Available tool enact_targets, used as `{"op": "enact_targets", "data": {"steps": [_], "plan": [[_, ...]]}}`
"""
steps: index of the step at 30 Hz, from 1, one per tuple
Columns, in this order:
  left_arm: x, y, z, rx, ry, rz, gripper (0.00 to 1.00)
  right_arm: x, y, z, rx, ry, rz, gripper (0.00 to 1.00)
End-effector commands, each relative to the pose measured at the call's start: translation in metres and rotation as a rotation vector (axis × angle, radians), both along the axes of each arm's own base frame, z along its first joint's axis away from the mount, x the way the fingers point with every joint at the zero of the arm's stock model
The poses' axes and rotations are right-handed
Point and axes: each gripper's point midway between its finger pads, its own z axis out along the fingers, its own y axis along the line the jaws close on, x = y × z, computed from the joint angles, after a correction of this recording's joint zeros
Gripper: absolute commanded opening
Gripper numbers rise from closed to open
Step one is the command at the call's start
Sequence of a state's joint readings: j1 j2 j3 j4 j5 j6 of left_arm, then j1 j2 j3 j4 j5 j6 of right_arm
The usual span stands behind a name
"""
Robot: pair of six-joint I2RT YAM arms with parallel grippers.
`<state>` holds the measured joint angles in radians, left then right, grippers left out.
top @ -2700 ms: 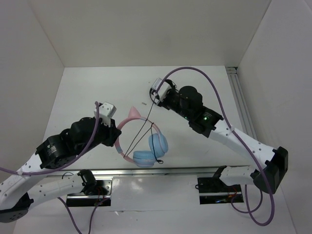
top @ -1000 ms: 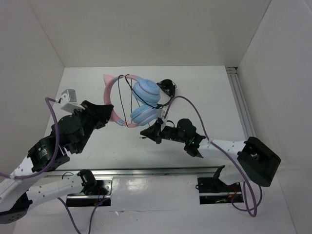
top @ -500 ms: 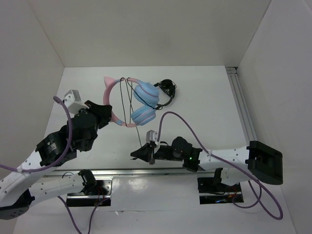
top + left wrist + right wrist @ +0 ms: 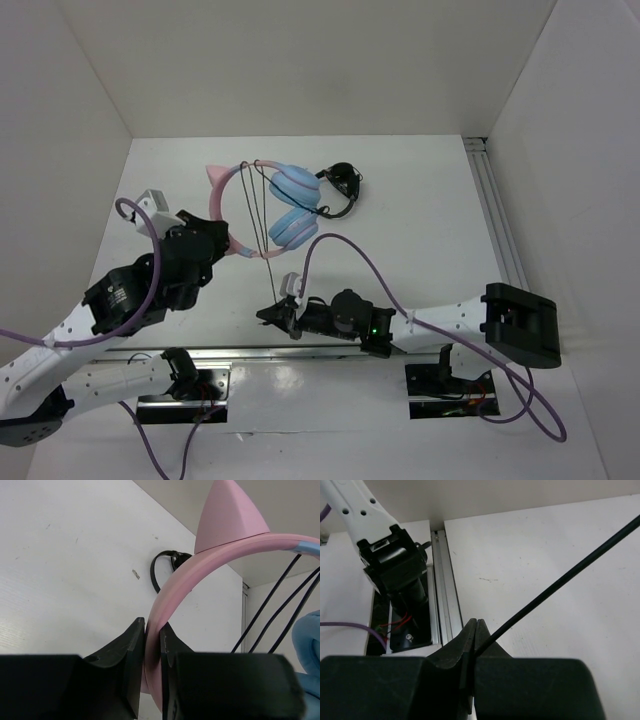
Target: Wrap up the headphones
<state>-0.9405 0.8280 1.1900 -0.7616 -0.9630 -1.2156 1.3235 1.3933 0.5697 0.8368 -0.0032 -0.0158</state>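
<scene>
Right wrist view: the right tool [image 4: 472, 630] is pinched tight on the thin black cable [image 4: 560, 582], which runs off taut. It has swung from beyond the headphones [image 4: 285, 205] to the near edge of the desk [image 4: 430, 260] — drawing the cable across the headband [image 4: 200, 565]. The left tool [image 4: 152, 642] clamps that headband and holds it up over the desk, left of centre. Another turn looks under way.

Bright, even, diffuse light — only soft shadows; the right claw [image 4: 474, 630] looms black and featureless, the table [image 4: 530, 540] beyond it crisp.
</scene>
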Motion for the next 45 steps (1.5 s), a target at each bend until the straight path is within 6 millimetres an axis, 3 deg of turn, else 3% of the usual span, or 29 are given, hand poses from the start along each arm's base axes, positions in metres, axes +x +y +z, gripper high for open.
{"op": "enact_targets", "data": {"steps": [1,6,12,18,22,27,31,33,37,41,45], "plan": [[0.007,0.020,0.049,-0.237,-0.143,0.169,0.00,-0.015,0.013,0.020,0.030,-0.016,0.063,0.00],[0.009,0.021,0.003,-0.190,-0.082,0.207,0.00,-0.035,0.025,0.021,0.029,0.003,0.186,0.00],[0.009,0.032,-0.023,-0.088,-0.038,0.275,0.00,-0.042,0.020,0.024,0.009,0.019,0.220,0.00],[-0.004,0.058,-0.050,0.014,0.033,0.368,0.00,-0.030,0.013,0.034,-0.038,0.012,0.146,0.00],[-0.013,0.072,-0.080,0.054,0.120,0.425,0.00,-0.027,0.009,0.036,-0.056,0.006,0.126,0.00],[-0.018,0.071,-0.089,0.065,0.164,0.413,0.00,-0.020,0.004,0.036,-0.079,0.000,0.082,0.00],[-0.027,0.074,-0.112,0.084,0.236,0.418,0.00,-0.015,0.002,0.038,-0.097,0.004,0.056,0.01],[-0.030,0.075,-0.119,0.071,0.246,0.423,0.00,-0.017,0.003,0.043,-0.088,0.002,0.068,0.06],[-0.030,0.075,-0.120,0.078,0.246,0.414,0.00,-0.021,0.009,0.037,-0.104,0.008,0.096,0.06],[-0.027,0.073,-0.110,0.072,0.233,0.417,0.00,-0.035,0.013,0.048,-0.057,-0.004,0.181,0.06],[-0.026,0.073,-0.106,0.075,0.224,0.416,0.00,-0.037,0.013,0.046,-0.055,0.005,0.190,0.07]]}}
